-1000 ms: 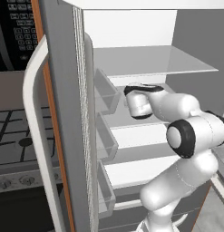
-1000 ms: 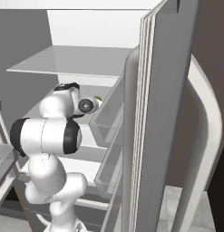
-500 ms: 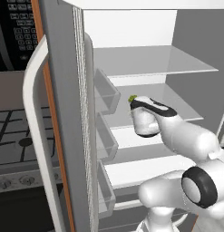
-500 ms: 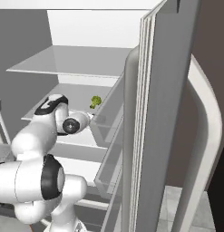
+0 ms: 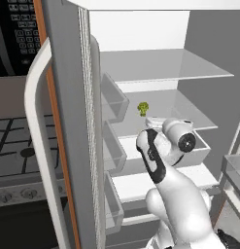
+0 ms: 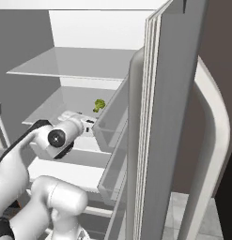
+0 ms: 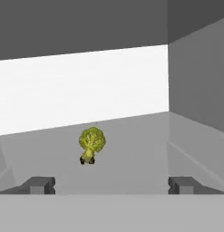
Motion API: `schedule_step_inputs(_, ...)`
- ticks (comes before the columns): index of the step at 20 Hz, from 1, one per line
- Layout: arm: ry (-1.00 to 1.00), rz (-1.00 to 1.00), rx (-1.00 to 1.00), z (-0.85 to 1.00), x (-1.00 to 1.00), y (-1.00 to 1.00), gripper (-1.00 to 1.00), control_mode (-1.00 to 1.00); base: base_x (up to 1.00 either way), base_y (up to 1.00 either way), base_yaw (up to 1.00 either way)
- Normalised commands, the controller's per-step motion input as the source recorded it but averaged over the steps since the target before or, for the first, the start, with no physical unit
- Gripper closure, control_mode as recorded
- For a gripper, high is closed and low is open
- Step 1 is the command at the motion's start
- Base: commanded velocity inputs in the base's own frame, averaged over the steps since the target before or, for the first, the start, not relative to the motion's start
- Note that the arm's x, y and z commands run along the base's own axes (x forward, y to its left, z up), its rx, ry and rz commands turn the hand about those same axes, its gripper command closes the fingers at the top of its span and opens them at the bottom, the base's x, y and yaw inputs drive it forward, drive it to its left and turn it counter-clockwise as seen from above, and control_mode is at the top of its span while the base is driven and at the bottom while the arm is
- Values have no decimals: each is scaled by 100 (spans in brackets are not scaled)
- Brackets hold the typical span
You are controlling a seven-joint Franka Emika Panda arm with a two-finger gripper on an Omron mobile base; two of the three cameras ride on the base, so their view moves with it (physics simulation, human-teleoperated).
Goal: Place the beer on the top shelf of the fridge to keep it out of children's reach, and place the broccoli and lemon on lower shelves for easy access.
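Fridge [image 5: 68, 97] interior, lower shelves [image 5: 182, 114]: broccoli [image 7: 91, 143] upright at 11 o'clock from my gripper [image 7: 111, 185], jaws apart, empty. Risk: arm clipping it, toppling it.

black microwave [image 5: 14, 36], stovetop [image 5: 17, 153], knobs [image 5: 5, 197]

The top shelf [image 5: 189, 70] looks like smooth, translucent pale grey plastic; the broccoli [image 7: 91, 144] is matt and bumpy; the fridge [image 5: 68, 97] door is matt grey.
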Motion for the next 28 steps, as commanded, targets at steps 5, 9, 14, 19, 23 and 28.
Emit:
schedule_step_inputs(5,27,0,0,100,-55,-29,-100,-100,0,0,0)
schedule_step_inputs(9,33,4,-3,88,-82,-21,-100,-100,0,0,0)
schedule_step_inputs(14,35,15,-4,24,-96,-2,-100,-100,0,0,0)
schedule_step_inputs(19,14,25,0,0,-100,9,-100,-100,0,0,0)
schedule_step_inputs(23,0,25,0,-4,-94,42,-100,-100,0,0,0)
schedule_step_inputs(28,0,19,-1,0,-59,44,-100,-100,0,0,0)
